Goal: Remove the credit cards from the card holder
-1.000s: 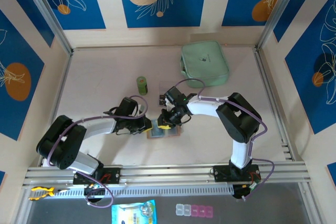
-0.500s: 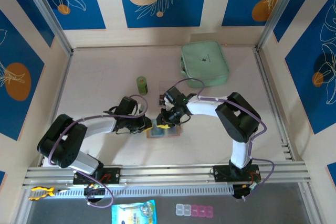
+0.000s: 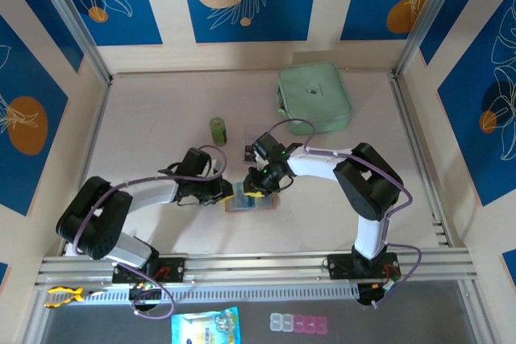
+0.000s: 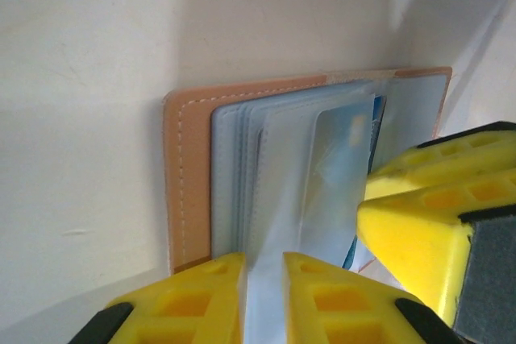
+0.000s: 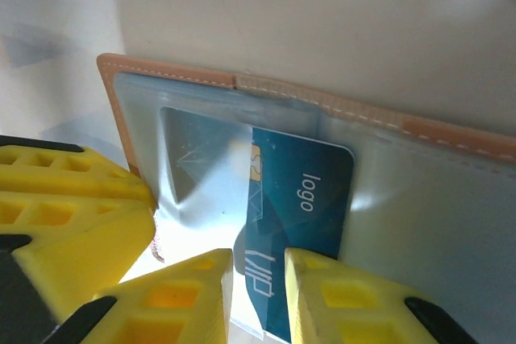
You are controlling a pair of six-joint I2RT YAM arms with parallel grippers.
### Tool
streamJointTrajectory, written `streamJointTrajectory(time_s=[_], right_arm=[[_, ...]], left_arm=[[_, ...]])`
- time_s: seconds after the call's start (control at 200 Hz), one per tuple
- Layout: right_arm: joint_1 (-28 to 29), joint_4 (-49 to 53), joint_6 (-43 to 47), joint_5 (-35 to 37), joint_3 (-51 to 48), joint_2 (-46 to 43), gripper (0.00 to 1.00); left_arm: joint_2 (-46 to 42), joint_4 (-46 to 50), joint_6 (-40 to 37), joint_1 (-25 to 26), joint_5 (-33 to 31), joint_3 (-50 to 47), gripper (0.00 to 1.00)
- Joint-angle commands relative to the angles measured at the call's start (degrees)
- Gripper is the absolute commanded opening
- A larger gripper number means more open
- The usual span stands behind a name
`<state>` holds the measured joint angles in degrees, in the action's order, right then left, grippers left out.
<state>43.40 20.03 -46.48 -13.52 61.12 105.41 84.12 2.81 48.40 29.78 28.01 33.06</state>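
Note:
The tan card holder (image 3: 251, 201) lies open on the table between both arms, its leather edge (image 4: 187, 175) and stitched rim (image 5: 451, 130) close to each wrist camera. My left gripper (image 3: 230, 193) (image 4: 264, 296) is part open around a raised clear pocket page (image 4: 278, 199), through which a pale card (image 4: 343, 175) shows. My right gripper (image 3: 258, 187) (image 5: 260, 288) stands over the bright blue credit card (image 5: 310, 199). That card sits partly in its pocket. The right jaws are a narrow gap apart, and the card's face shows between them. The two grippers' yellow fingers (image 4: 435, 215) nearly touch.
A mint-green zip pouch (image 3: 314, 96) lies at the back right. A small green cylinder (image 3: 218, 130) stands behind the left gripper, and a small dark item (image 3: 247, 151) lies behind the card holder. Walls close in the table on three sides.
Both arms have stayed almost still over the card holder. The right gripper's jaws have parted slightly.

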Motion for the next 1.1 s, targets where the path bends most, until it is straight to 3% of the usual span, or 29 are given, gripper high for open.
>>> streamJointTrajectory(time_s=[0.0,0.515,1.095], right_arm=[[0.35,2.41,1.39,0.86,1.00,-1.25,0.26],[0.20,1.07,2.35,0.33,0.84,-2.01,0.26],[-1.34,0.25,1.22,-0.45,-1.75,-6.47,0.26]], left_arm=[[-1.58,3.75,-1.72,-0.71,-0.86,1.51,0.18],[-4.36,5.77,-1.57,-0.28,0.64,3.85,0.12],[0.79,2.53,0.90,3.88,0.90,5.62,0.07]])
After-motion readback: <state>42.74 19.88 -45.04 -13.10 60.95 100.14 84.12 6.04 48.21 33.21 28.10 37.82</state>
